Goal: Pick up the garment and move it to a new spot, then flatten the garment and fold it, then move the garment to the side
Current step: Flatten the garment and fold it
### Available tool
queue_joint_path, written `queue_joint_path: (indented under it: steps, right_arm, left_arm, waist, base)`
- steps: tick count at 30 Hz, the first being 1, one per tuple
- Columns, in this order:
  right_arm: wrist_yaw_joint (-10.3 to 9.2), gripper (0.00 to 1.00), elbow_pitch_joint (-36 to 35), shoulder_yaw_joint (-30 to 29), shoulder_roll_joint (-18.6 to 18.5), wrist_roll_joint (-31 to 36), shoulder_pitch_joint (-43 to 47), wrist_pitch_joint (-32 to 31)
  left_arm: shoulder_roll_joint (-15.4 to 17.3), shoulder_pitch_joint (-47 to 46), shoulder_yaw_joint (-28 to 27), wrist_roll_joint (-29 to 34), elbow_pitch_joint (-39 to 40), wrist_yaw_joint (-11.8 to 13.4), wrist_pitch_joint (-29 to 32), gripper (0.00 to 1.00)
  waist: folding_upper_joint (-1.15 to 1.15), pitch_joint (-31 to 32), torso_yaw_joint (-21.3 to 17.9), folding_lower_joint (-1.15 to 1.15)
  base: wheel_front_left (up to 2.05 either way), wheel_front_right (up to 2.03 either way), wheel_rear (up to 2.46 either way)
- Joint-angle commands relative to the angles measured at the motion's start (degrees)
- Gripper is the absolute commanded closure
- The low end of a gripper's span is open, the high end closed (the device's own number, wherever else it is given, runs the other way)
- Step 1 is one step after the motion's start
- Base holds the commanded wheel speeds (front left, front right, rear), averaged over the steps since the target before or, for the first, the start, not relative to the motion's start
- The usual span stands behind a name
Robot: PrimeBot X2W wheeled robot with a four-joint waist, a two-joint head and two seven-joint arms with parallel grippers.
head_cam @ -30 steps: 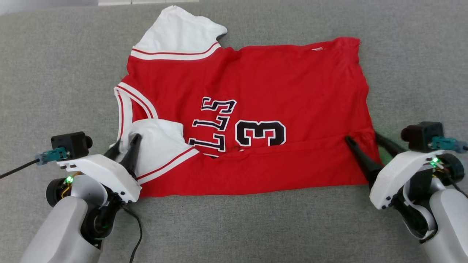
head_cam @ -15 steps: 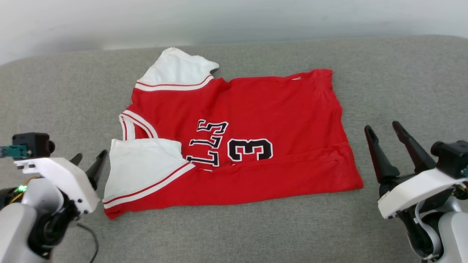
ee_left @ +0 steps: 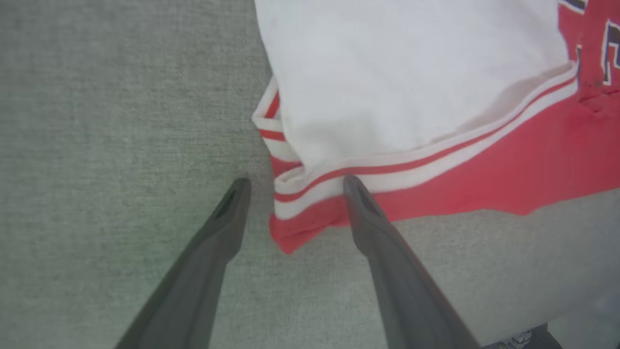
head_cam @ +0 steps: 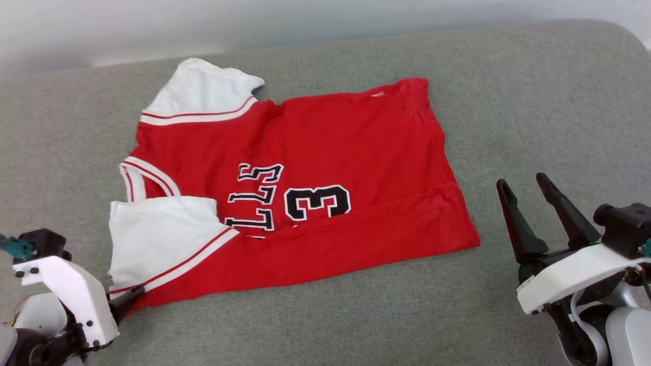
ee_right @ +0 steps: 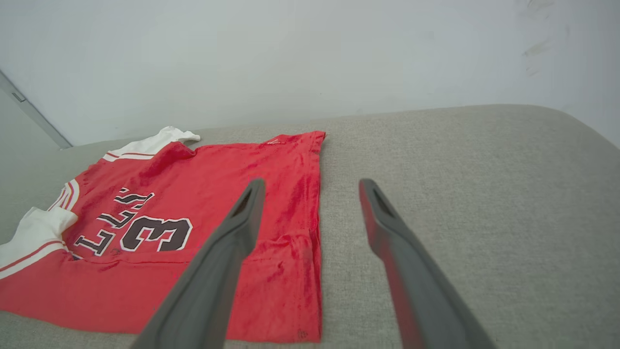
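Head cam: the jersey (head_cam: 325, 152) lay spread on the grey couch cushion (head_cam: 534, 91). Its long axis ran L-R across my front, collar to my left, hem to my right, near edge folded over. The left gripper (head_cam: 127, 301) sat at its near-left corner. The right gripper (head_cam: 522, 180) stood apart, off the hem.

Left wrist cam: fingers wide, nothing held, jersey's corner btwn them. Couldn't tell if they touched it.

Right wrist cam: fingers wide, empty, hem seen in the gap btwn them.

I judged the left arm nearer.

garment (head_cam: 356, 137) | black-and-white print: number "3" | beside it letters "LLS", rest hidden
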State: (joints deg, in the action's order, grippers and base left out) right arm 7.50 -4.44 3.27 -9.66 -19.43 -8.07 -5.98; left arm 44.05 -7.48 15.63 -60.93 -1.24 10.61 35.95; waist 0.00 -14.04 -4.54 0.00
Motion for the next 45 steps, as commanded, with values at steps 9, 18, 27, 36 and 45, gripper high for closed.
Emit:
queue_joint_path:
  steps: [9, 18, 27, 36, 45]
  right_arm:
    - [-0.02, 0.00, 1.08, -1.64, 0.76, -1.51, -0.66, -0.58]
    - [-0.02, 0.00, 3.23, -3.26, -2.11, -6.03, -0.22, -11.35]
    - [-0.02, 0.00, 7.66, -0.89, -4.64, -9.10, -3.72, -27.56]
    - [-0.02, 0.00, 16.46, 4.21, -2.71, -10.22, -9.00, -33.01]
    - [-0.01, 1.00, 17.61, 5.61, -3.77, -10.18, -11.00, -34.17]
  left_arm:
    - [-3.31, 2.66, 0.99, -5.06, -2.17, -0.42, 3.80, 1.00]
    - [-3.09, 0.14, -2.00, -3.34, -0.66, -2.34, -2.41, 1.00]
    - [-2.30, -1.96, -2.17, -0.69, 5.19, -2.11, -4.72, 1.00]
    - [-3.80, -5.01, -0.15, 1.17, 7.41, -2.19, -4.82, 1.00]
    - [-4.43, -4.94, 0.43, 1.08, 5.77, -3.00, -5.56, 1.00]
  waist:
    - [0.00, -3.14, -2.06, 0.00]
    - [0.00, -1.47, -0.19, 0.00]
    - [0.00, -2.41, 2.86, 0.00]
    - [0.00, -5.12, 5.37, 0.00]
    - [0.00, -3.62, 5.05, 0.00]
  base:
    - [0.00, 0.00, 0.00]
    - [0.00, 0.00, 0.00]
    - [0.00, 0.00, 0.00]
    - [0.00, 0.00, 0.00]
    - [0.00, 0.00, 0.00]
